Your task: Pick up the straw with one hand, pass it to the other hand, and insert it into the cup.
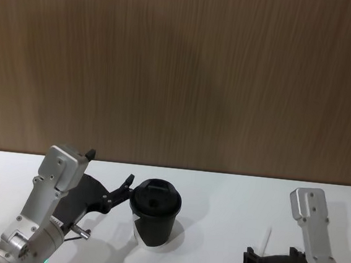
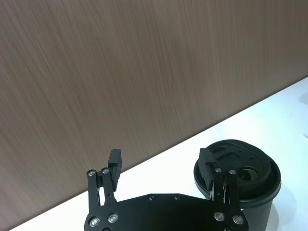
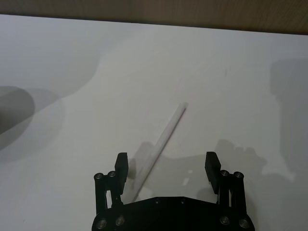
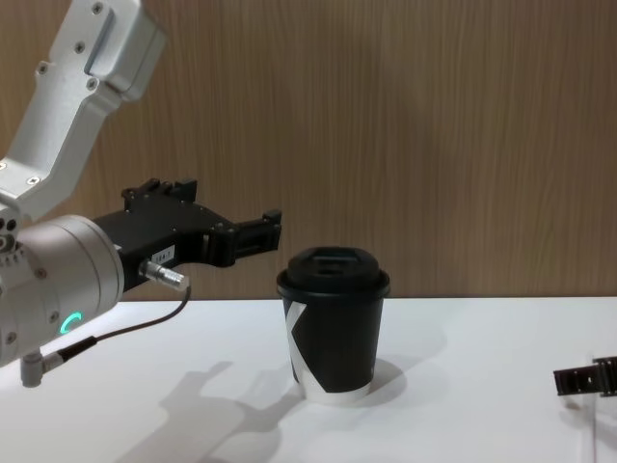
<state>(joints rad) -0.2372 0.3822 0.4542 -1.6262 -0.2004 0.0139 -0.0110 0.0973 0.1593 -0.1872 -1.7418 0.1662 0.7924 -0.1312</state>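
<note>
**Straw flat on the desk, nothing picked up yet**

Closest to me, my right pincer point(image 3: 166, 161) hangs low over the white desk point(image 1: 231, 199). It is wide open and holds nothing. The straw point(image 3: 170, 132) lies flat on the desk below it and points away from the pincer. It sits nearer to one finger than the other.

I think this is the tricky part. The straw is thin and round, so if I close while it is off to one side, a finger could push it and make it roll away. If I go too low, the tips could bump the desk.

The near end of the straw is hidden under the pincer. I can't tell how high the pincer is above the desk.

Farther off, the cup point(image 4: 333, 328) stands upright in the middle of the desk. My left pincer point(image 2: 161, 163) is up beside its lid point(image 2: 238, 168), also wide open and holding nothing. It is very close, so one wrong move could knock the cup over.

Behind it all is a brown wall point(image 1: 181, 76).
</note>
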